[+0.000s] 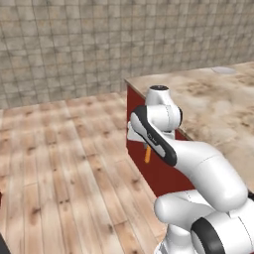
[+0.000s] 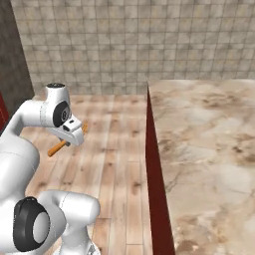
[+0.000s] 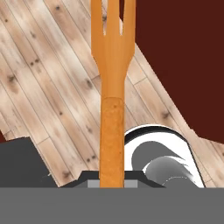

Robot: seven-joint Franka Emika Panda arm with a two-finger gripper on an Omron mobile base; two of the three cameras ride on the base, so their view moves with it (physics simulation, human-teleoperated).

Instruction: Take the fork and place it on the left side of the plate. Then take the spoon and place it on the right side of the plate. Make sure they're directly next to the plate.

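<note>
Riding in the grip of the arm, the fork hangs out over the wooden floor, well off the marble counter, its handle pinched partway along between the jaws and its tines pointing away from the hand, as the hand view shows plainly. From the right base view the gripper sits out over the floor, well left of the counter, with the orange shaft poking out on both sides of it at a slant; from the left base view only a short orange stub shows below the wrist. The jaws look pressed tight on the handle, with nothing slack about the hold. A pale round shape at the far corner of the counter may be the plate, but it is too small to be sure. To my eye the carry is what matters now: the arm should lift the fork clear above the counter edge before swinging across, keep it level, and set it down on the plate's left side, right up against the rim without riding onto it
</note>
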